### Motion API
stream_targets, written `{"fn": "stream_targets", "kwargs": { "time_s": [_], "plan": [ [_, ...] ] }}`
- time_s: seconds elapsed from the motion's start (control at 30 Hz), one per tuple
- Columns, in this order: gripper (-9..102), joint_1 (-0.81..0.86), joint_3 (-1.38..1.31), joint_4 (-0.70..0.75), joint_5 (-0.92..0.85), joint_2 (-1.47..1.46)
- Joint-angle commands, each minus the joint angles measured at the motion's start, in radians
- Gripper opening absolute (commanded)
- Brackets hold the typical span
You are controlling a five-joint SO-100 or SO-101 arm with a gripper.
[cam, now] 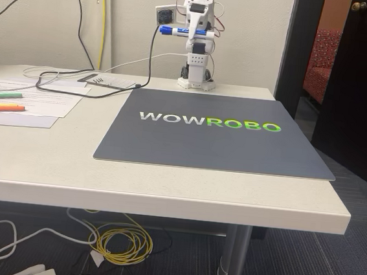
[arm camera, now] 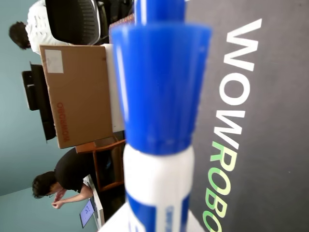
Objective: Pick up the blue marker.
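Marker point(cam: 184, 31) held crosswise in the hand point(cam: 195, 31), high above the worktop point(cam: 166, 184) at the back edge, in front of the wall. In the fixed view: lies level, blue cap pointing left, white barrel with blue label running right past the fingers. Hand closed tight round the barrel, arm point(cam: 197, 54) folded upright over its white base. Well clear of the mat point(cam: 234, 149) below.

In the wrist view: same marker point(arm camera: 161, 111) seen very close and blurred, blue cap filling the upper middle, white barrel and a strip of blue label beneath it at the bottom edge. Fingers hard to make out here; cannot tell the grip from this view. Behind the marker, on the right, dark grey mat point(arm camera: 275, 145) with "WOWROBO" lettering turned on its side, white letters then green.

Further out, fixed view: mat lying flat on the pale worktop, lettering readable, front edge near the worktop's front. At far left, sheets of paper point(cam: 24, 99) with a green highlighter point(cam: 1, 95) and an orange highlighter point(cam: 1, 107) lying on them, near each other, well apart from the arm. Black cable point(cam: 98, 80) trailing from the arm across the back of the worktop. Yellow and white cables on the floor beneath.

Further out, wrist view: cardboard box point(arm camera: 77, 94), a black chair point(arm camera: 72, 21), and two seated people point(arm camera: 67, 176) at the left side, picture rotated.
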Motion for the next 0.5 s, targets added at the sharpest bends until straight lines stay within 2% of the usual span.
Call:
{"fn": "stream_targets", "kwargs": {
  "time_s": [0.0,0.47],
  "plan": [
    [0,-0.008,-0.048,0.020,-0.002,0.023],
    [0,-0.038,-0.040,0.127,-0.015,0.143]
  ]
}}
